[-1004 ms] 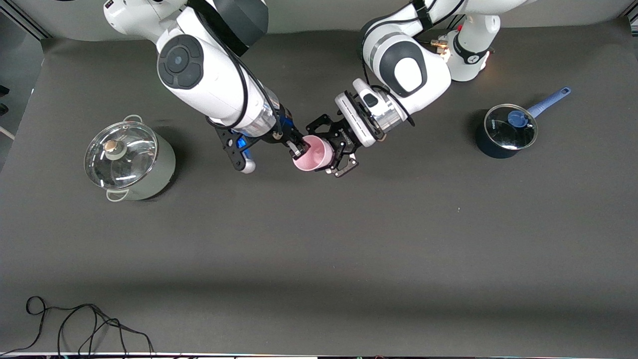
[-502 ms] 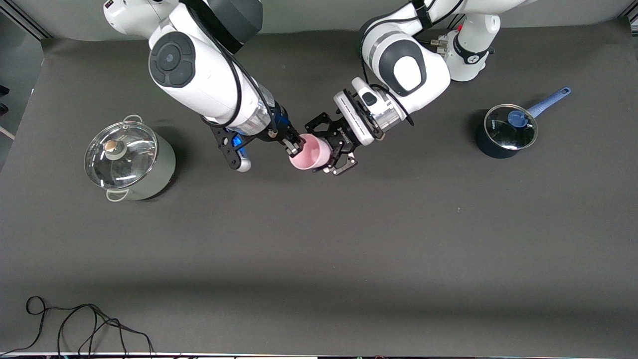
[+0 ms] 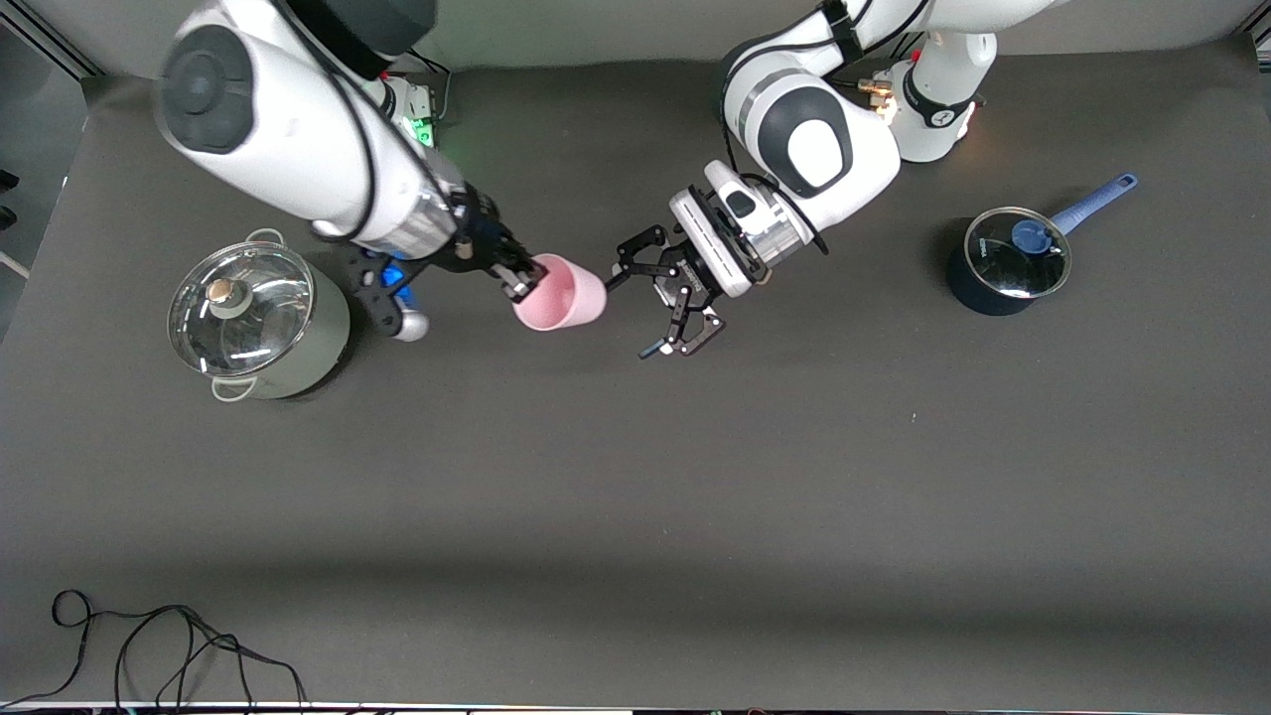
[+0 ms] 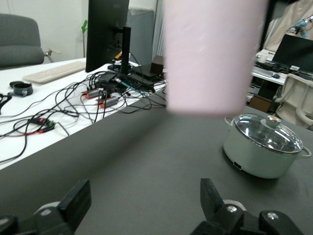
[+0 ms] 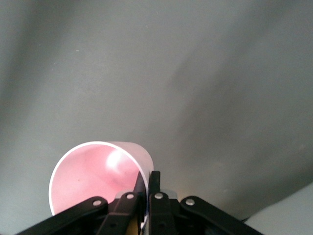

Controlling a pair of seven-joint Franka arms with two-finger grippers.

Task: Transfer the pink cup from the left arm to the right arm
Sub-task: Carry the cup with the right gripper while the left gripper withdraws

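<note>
The pink cup (image 3: 560, 292) hangs tilted above the counter (image 3: 635, 477), mouth toward the front camera, rim pinched by the right gripper (image 3: 519, 281). The left gripper (image 3: 667, 301) hovers just beside it, spread wide, touching nothing. A lidded pale-green pot (image 3: 256, 320) and blue saucepan (image 3: 1008, 259) stand well apart.

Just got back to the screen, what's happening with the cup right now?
The handover looks done. The right gripper is shut on the rim of the pink cup and holds it in the air over the mat, between the big lidded pot and the left gripper. The left gripper is open and clear of the cup. The small blue saucepan sits untouched toward the left arm's end.
</note>
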